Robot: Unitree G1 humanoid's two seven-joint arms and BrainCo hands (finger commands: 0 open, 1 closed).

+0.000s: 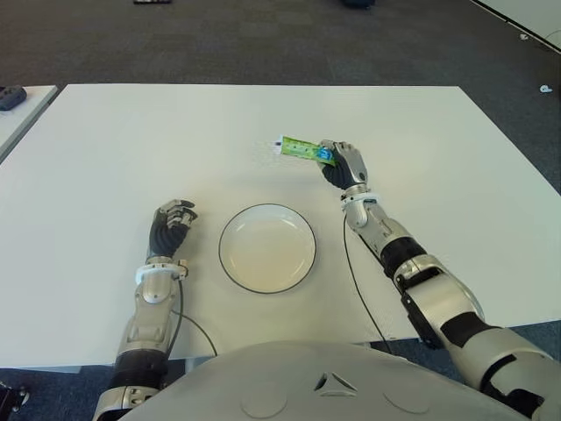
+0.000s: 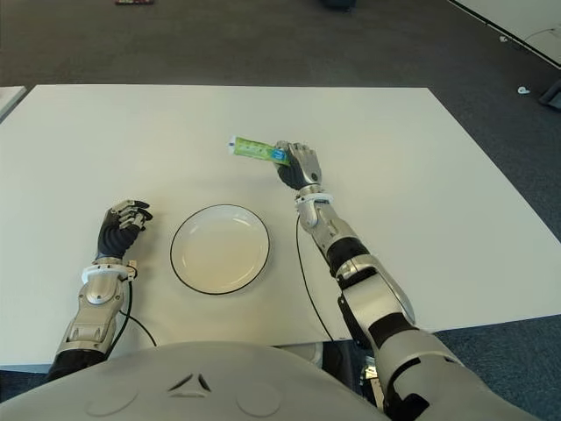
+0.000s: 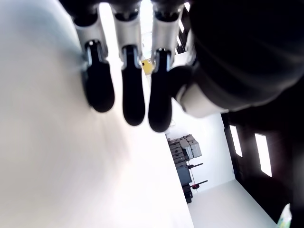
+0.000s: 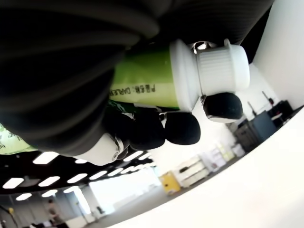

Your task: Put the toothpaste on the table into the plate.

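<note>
**Toothpaste held in the right hand, plate lying nearer the robot and to the left**

The toothpaste point(image 1: 302, 149) is clamped in the right hand point(image 1: 342, 163), beyond the plate point(image 1: 266, 247) and a little to its right. In the right wrist view the fingers point(image 4: 183, 127) are seen curled under the green tube, with the white cap protruding past them. In the eye views the tube's long axis is laid roughly across the bench point(image 1: 105, 149), the free end pointing toward the robot's left and slightly away; the tube is lifted clear of the bench.

The plate is seen empty, so the placing is judged not yet done. From the held tube, the plate lies toward the robot and leftward; the carry is therefore judged to be a short pull back and inward by the right arm. Since the tube projects leftward from the hand, its free end would be expected to reach the rim first.

The left hand point(image 1: 171, 224) is shown beside the plate, on its left, fingers loosely curled and holding nothing
</note>
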